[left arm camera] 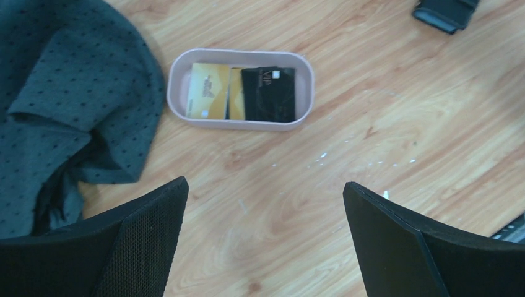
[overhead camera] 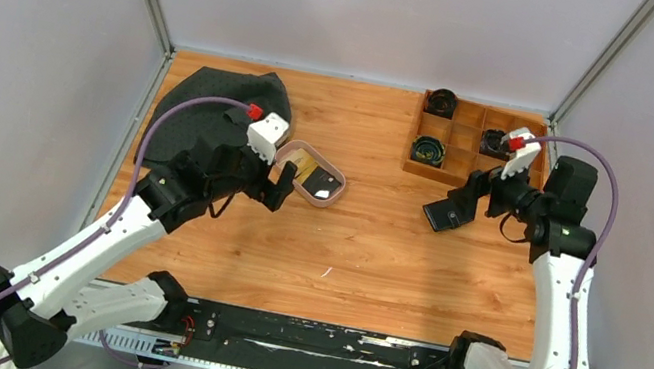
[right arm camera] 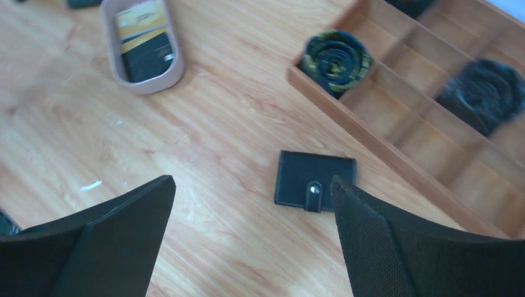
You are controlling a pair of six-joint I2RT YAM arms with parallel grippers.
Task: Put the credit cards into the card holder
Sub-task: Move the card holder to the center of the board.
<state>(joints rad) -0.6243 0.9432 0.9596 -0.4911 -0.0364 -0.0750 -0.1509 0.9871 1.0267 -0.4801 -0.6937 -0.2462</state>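
Nearest, our left gripper (left arm camera: 265,189) hangs with its fingers spread wide over bare table (left arm camera: 291,204). Beyond that open wood, the credit cards (left arm camera: 242,93) lie in a pinkish oval tray (left arm camera: 241,54), with a dark dotted cloth (left arm camera: 68,93) just beside it. Our right gripper (right arm camera: 252,185) is also spread wide. The closed black card holder (right arm camera: 314,179) lies flat ahead of its fingers, near the wooden box (right arm camera: 396,154) edge.

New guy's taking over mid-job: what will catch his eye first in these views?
The pink oval tray left of centre, holding gold and black credit cards. Next, the closed black card holder beside the wooden compartment box at far right, and the dark dotted cloth heaped far left.
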